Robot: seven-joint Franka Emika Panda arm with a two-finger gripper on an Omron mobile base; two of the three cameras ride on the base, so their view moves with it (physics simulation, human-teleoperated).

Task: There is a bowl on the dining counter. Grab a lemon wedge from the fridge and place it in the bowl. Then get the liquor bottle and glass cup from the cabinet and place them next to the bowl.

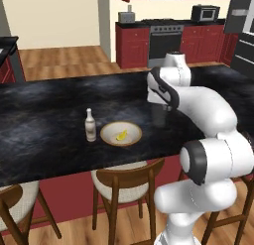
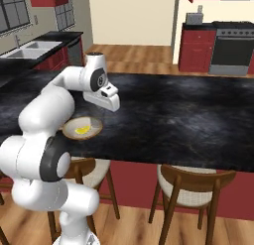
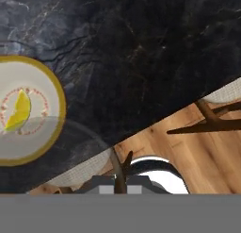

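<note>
My gripper is closed on a clear glass cup above the dining counter. The bowl with the lemon wedge sits at nine o'clock from it, the liquor bottle just beyond. Stools stand below.

Cream walls; wood floor; red base cabinets; steel oven; wooden stools.

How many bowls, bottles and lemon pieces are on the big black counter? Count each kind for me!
Bowl: 1
Bottle: 1
Lemon wedge: 1, lying in the bowl
Total: 3
</note>
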